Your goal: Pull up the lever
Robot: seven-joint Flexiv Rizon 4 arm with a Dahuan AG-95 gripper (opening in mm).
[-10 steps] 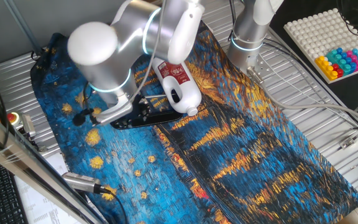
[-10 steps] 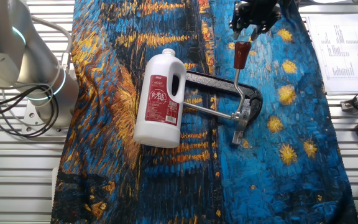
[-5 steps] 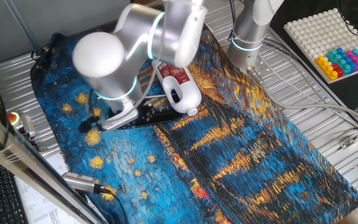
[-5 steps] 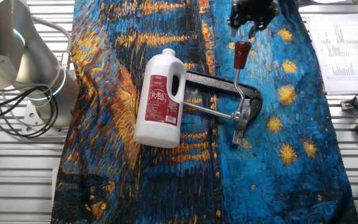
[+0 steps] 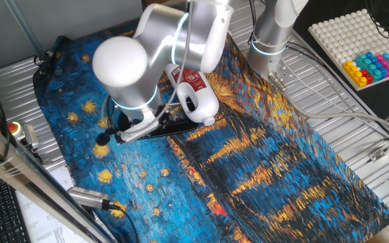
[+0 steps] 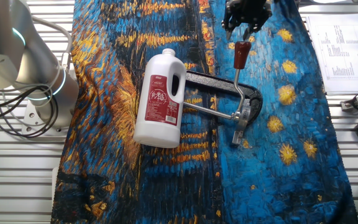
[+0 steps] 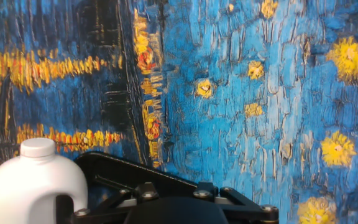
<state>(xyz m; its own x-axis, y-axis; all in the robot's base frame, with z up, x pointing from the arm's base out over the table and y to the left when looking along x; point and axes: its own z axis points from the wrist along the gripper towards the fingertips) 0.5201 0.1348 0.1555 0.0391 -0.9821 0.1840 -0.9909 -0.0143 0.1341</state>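
In the other fixed view, the open, empty gripper (image 6: 240, 23) is seen at top, just above the lever (image 6: 237, 78), whose reddish knob (image 6: 242, 55) points up-frame toward it.

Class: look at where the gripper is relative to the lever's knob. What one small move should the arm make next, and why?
Probably ease the gripper down so its fingers straddle the knob. In the other fixed view it hangs just beyond the knob, not touching it, and the lever stands up from the black fixture, raised. Whether the gripper is open enough is unclear.
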